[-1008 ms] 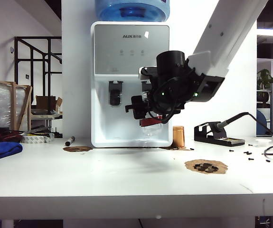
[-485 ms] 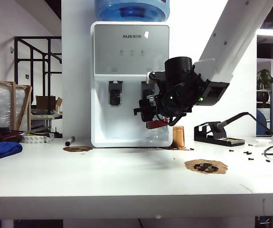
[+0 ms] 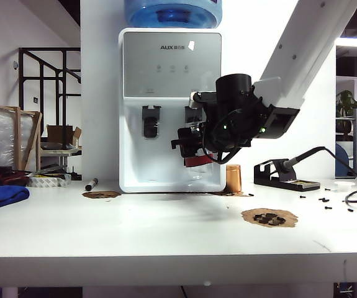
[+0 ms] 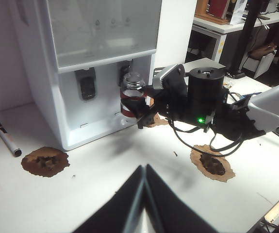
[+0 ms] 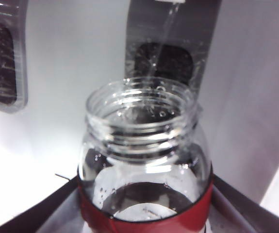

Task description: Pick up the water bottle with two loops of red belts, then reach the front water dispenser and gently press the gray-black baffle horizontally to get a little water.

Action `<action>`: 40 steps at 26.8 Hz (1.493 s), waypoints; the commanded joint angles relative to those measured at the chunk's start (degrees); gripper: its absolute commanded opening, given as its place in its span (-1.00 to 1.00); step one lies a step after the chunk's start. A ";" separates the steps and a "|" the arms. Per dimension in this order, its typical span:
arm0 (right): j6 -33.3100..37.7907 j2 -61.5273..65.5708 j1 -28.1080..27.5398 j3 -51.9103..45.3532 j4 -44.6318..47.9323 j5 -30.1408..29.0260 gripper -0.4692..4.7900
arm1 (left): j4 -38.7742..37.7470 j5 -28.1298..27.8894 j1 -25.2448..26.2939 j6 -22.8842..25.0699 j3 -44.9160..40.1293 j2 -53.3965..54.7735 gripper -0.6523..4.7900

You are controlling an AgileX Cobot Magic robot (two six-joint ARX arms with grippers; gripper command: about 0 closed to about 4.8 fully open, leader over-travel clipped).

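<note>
Right gripper (image 3: 194, 146): at the end of the right arm, raised above the table in front of the water dispenser's right-hand tap bay; its jaws are clamped on the water bottle.
Water bottle (image 5: 146, 165): clear glass, wide open neck, upright between the right gripper's fingers (image 5: 57, 211); a dark red band wraps its body, and it hangs clear of the table with its mouth just under the right-hand spout.
Water: a thin stream runs from the spout into the bottle's mouth, with droplets on the inner glass.
Gray-black baffle (image 5: 163, 65): the right-hand lever, directly behind the bottle's neck; whether the glass touches it I cannot tell.
Left-hand lever (image 3: 151, 121): beside it in the next bay, apart from the bottle.
Water dispenser (image 3: 166, 68): white with a gray AUX panel, at the table's far edge, blue jug on top.
Left gripper (image 4: 144, 189): hovers over the table's near-left area, well apart from the dispenser; its two dark fingers meet at the tips, holding nothing.
Copper cylinder (image 3: 233, 178): upright just right of the dispenser's base.
Marker pen (image 4: 6, 138): lies left of the dispenser.
Brown patches (image 3: 269, 217): on the table, right of centre, and another by the dispenser's left corner.
</note>
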 commanded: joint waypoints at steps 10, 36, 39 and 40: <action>-0.15 -0.76 -0.07 2.01 3.96 -0.94 -0.84 | 0.59 0.07 -0.07 -0.02 0.28 0.07 -0.78; -0.79 -2.01 0.92 1.75 0.33 2.82 -0.84 | 0.57 0.09 -0.07 -0.02 0.28 0.09 -0.78; -0.81 -3.13 1.51 1.09 -0.42 2.78 -0.84 | 0.52 0.09 -0.07 0.00 0.28 0.09 -0.78; -0.81 -3.52 1.57 0.70 -0.39 2.78 -0.84 | 0.48 0.09 -0.07 0.00 0.28 0.09 -0.78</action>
